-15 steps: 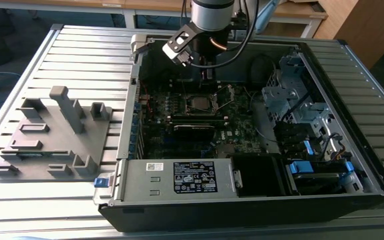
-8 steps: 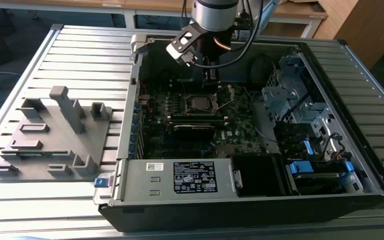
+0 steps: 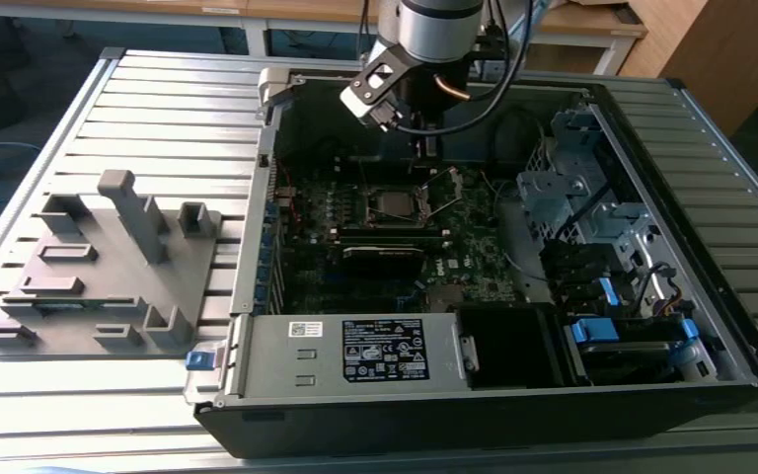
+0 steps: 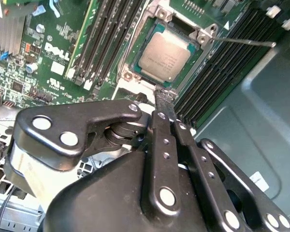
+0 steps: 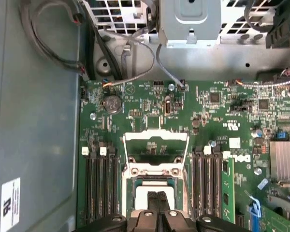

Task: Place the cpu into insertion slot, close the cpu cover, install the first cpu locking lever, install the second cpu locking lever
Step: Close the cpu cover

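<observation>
From here I see the cpu already lying flat in the slot, its grey metal top facing up and its edges level with the silver rim. I judge the first step as done.

The cover is not closed. In the first wrist view it stands open on its hinge, on the far side of the slot from the claw, and the green board shows through its square cut-out. A thin metal rod sticks out beside the slot. I think it is one of the locking levers, released, but the view is too poor there for me to be sure.

The claw has its two fingers pressed together with nothing between them. Its tip hangs just beside the near rim of the slot, low inside the case that lies on the table.

In my judgement the cover is light, stiff sheet metal and swings easily, so it is better pushed at its free edge than pinched. The cpu is light but fragile, and I would touch it only at the edges.
</observation>
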